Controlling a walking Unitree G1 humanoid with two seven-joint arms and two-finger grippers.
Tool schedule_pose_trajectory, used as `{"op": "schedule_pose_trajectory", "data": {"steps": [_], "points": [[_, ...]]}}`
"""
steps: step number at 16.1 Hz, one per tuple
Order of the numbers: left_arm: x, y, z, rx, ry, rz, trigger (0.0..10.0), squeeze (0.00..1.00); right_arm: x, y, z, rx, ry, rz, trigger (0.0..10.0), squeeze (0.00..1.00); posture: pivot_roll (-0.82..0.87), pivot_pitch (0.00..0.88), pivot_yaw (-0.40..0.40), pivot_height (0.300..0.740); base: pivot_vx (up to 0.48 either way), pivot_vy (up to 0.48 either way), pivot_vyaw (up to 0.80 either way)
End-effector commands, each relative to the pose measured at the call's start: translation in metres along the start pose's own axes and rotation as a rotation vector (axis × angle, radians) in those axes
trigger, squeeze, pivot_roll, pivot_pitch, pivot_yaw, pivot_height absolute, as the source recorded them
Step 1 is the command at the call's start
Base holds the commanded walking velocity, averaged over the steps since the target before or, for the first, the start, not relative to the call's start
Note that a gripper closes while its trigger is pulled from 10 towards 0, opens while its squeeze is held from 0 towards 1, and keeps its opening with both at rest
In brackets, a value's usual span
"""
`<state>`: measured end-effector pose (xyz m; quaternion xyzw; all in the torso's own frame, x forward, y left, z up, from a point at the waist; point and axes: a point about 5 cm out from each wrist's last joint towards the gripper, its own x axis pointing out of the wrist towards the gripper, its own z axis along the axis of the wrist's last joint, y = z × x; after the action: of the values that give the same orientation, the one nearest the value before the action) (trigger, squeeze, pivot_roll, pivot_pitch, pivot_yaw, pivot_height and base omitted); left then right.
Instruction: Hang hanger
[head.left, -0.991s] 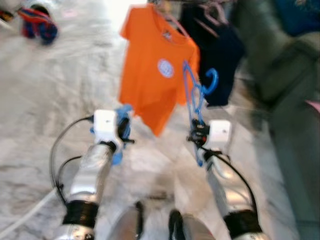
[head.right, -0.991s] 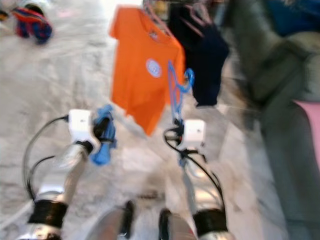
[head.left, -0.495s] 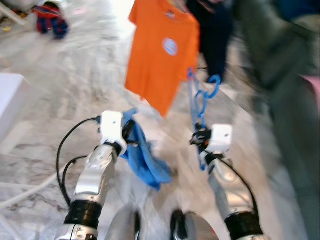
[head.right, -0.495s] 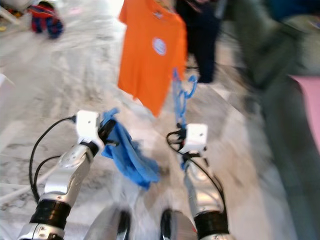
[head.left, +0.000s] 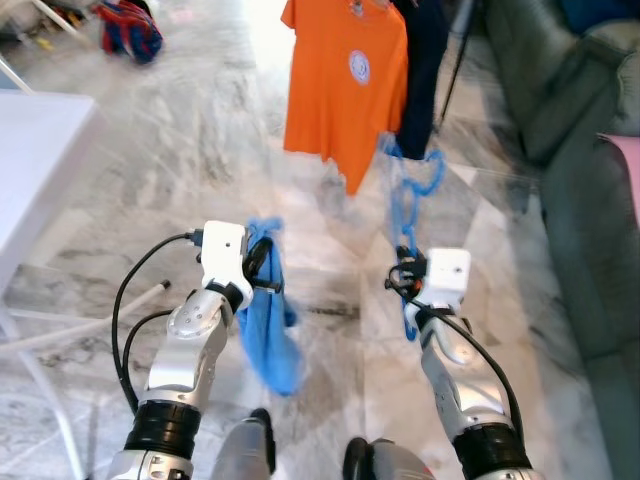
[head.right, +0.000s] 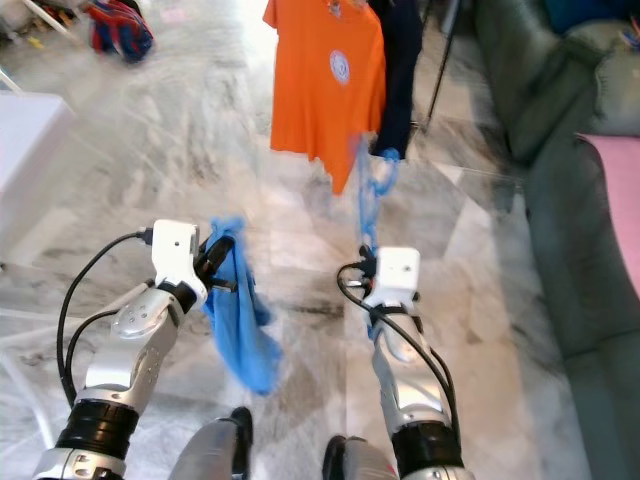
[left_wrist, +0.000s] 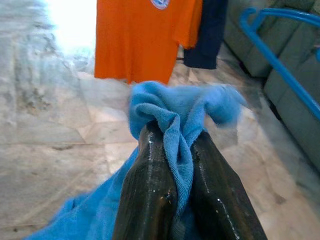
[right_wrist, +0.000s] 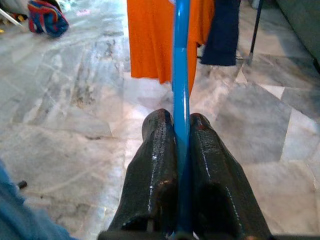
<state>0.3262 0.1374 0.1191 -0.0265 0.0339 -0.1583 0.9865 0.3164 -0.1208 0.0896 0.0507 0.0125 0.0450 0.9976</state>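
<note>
Right gripper (right_wrist: 182, 131) pinches the blue hanger (head.left: 404, 195) upright in front of the robot, left gripper (left_wrist: 172, 142) clamps a blue towel (head.left: 268, 325), orange shirt (head.left: 345, 75) well ahead; thin pinch could let hanger swivel or slip while walking.

Open marble floor (head.left: 200, 130) ahead; orange shirt (head.left: 345, 75) hangs beyond.

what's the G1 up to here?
It stands on the marble floor with something in each gripper. The right gripper is shut on a blue hanger, held upright. The left gripper is shut on a blue towel that hangs down. Ahead, an orange T-shirt and a dark garment hang. The hanger is not yet hung.
</note>
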Motion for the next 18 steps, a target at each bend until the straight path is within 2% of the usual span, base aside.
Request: {"op": "schedule_pose_trajectory", "data": {"steps": [1,4,6,8,9,10,12,14,15,16,18], "points": [[-0.001,-0.001,0.008,-0.008,-0.045,-0.021,10.0,0.0,-0.001,0.003,0.0,-0.002,-0.007,0.003,10.0,0.0,0.1,0.274,-0.027,0.74,0.0,0.0,0.0],[-0.003,-0.002,0.016,-0.001,-0.107,-0.051,10.0,0.0,-0.003,0.003,0.001,-0.066,-0.017,0.031,10.0,0.0,0.11,0.273,-0.025,0.74,0.0,0.0,0.0],[0.001,0.003,0.032,0.082,-0.17,-0.089,10.0,0.0,-0.003,-0.003,0.002,-0.149,-0.006,0.09,10.0,0.0,0.1,0.278,-0.029,0.74,0.0,0.0,0.0],[0.007,0.01,0.052,0.234,-0.214,-0.16,10.0,0.0,-0.004,-0.013,0.009,-0.229,-0.002,0.18,10.0,0.0,0.1,0.282,-0.032,0.74,0.0,0.0,0.0],[0.011,0.016,0.064,0.332,-0.229,-0.193,10.0,0.0,-0.004,-0.024,0.014,-0.284,0.016,0.228,10.0,0.0,0.1,0.286,-0.033,0.74,0.0,0.0,0.0],[0.013,0.019,0.07,0.372,-0.235,-0.203,10.0,0.0,-0.005,-0.029,0.016,-0.31,0.025,0.245,10.0,0.0,0.1,0.288,-0.033,0.74,0.0,0.0,0.0],[0.019,0.028,0.089,0.593,-0.246,-0.25,10.0,0.0,-0.007,-0.057,0.032,-0.417,0.053,0.327,10.0,0.0,0.09,0.296,-0.031,0.74,0.0,0.0,0.0],[0.021,0.028,0.096,0.742,-0.249,-0.299,10.0,0.0,-0.013,-0.07,0.045,-0.456,0.067,0.393,10.0,0.0,0.08,0.303,-0.024,0.74,0.0,0.0,0.0],[0.023,0.026,0.098,0.903,-0.258,-0.334,10.0,0.0,-0.02,-0.08,0.052,-0.508,0.086,0.449,10.0,0.0,0.07,0.307,-0.018,0.74,0.0,0.0,0.0],[0.023,0.026,0.098,0.948,-0.263,-0.346,10.0,0.0,-0.024,-0.082,0.054,-0.518,0.101,0.475,10.0,0.0,0.06,0.311,-0.014,0.74,0.0,0.0,0.0],[0.026,0.025,0.102,0.985,-0.304,-0.35,10.0,0.0,-0.033,-0.084,0.058,-0.484,0.127,0.541,10.0,0.0,0.06,0.315,-0.01,0.74,0.0,0.0,0.0]]}}
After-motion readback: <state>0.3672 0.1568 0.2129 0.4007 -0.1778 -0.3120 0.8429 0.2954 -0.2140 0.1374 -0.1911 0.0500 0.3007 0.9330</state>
